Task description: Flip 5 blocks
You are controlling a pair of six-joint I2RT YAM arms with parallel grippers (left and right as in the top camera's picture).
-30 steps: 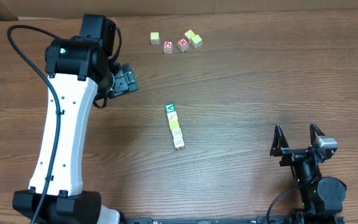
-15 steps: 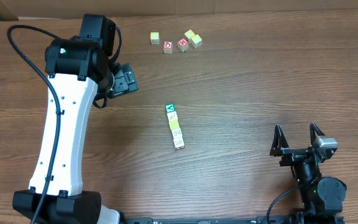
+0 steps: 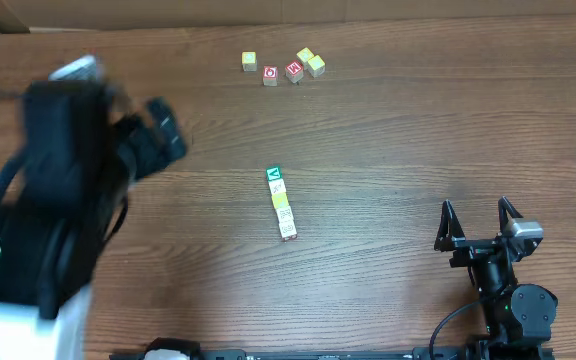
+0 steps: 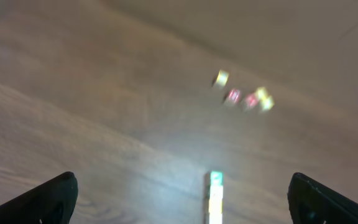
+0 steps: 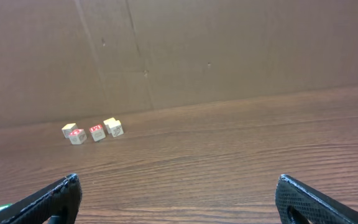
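Your short row of small wooden lettered blocks (image 3: 281,203) lies mid-way across the brown wooden table (image 3: 418,130), long axis far-to-near (green-lettered end farthest). The left gripper (image 4: 182,190), blurred, hangs at left, fingers wide, empty. The right gripper (image 3: 477,224) sits near-right, likewise spread and empty.

Overhead looks down; both wrist views share the far blocks (image 5: 97,132).

Even light; blocks (image 4: 244,96) blurry, left wrist cam (left arm (image 3: 53,200) smeared overhead).
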